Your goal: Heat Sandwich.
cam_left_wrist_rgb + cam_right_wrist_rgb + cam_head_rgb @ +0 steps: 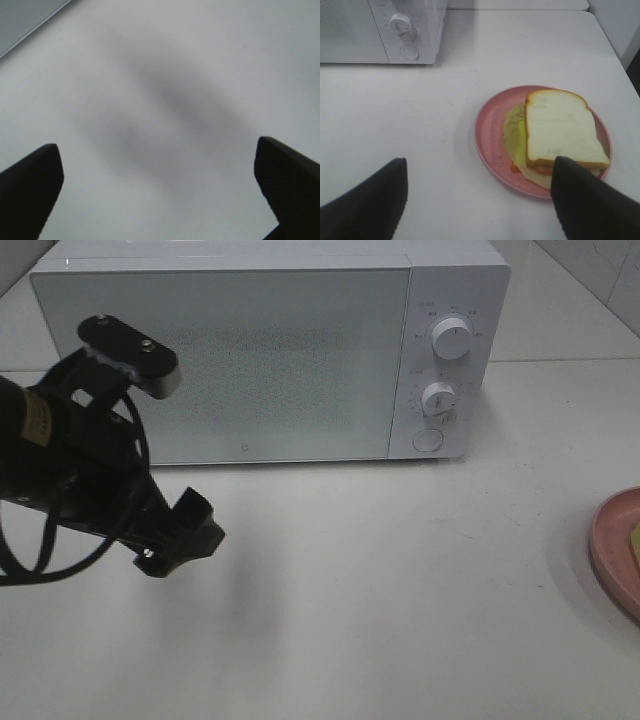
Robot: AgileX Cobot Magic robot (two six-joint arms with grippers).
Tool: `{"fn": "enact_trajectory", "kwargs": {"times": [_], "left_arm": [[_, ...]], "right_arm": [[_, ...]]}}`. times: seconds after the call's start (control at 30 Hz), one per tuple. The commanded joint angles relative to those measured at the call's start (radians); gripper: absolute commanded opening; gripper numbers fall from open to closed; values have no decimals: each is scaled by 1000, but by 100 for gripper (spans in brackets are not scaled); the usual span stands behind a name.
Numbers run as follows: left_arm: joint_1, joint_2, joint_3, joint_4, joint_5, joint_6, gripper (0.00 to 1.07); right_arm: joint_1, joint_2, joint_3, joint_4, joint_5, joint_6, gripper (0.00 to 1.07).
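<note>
A white table [400, 590] fills most of the high view, smooth and matte, with a soft grey shadow at lower left of centre. Pale tiled wall shows in the top right corner. One white microwave [270, 350] stands across the top of the frame, its door closed, with two round knobs [452, 338] stacked on its right panel and one round button [427, 439] below them.

One pink plate [492, 135] lies on the table; in the high view only its edge shows at the far right. In the right wrist view, one sandwich [560, 132] rests on it, white bread on top, green and orange filling sticking out underneath.

Two arms are at work. The left gripper [185, 535] sits at lower left of the high view, jaws spread wide over bare table, holding nothing. The right gripper [480, 200] also has its jaws apart, one finger [590, 205] overlapping the sandwich's corner in the picture; whether it touches it I cannot tell
</note>
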Motion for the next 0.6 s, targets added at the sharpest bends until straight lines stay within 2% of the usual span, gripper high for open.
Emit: {"fn": "enact_trajectory", "kwargs": {"times": [0.03,0.07,0.1,0.13,0.2,0.23,0.3,0.4,0.47,0.57,0.6], "left_arm": [[67,-46,2,-2,90,-29,106],[95,-59,2,-6,117,-35,106],[158,-84,2,-22,169,-34,106],[158,-84,2,-22,169,-34,106],[219,-106,2,-37,224,-34,106],[288,-127,2,-55,278,-29,106],[316,-136,2,-67,300,-25,106],[452,-177,2,-97,400,-17,106],[477,-188,2,-101,426,-18,106],[594,-239,2,-109,528,-47,106],[594,-239,2,-109,528,-47,106]], "right_arm": [[-8,-27,1,-7,-13,4,76],[-8,-27,1,-7,-13,4,76],[-8,-27,1,-7,-13,4,76],[-8,-27,1,-7,-13,4,76],[-8,-27,1,-7,-13,4,76],[-8,-27,1,-7,-13,4,76],[-8,-27,1,-7,-13,4,76],[-8,-27,1,-7,-13,4,76],[-8,-27,1,-7,-13,4,76],[-8,-27,1,-7,-13,4,76],[-8,-27,1,-7,-13,4,76]]}}
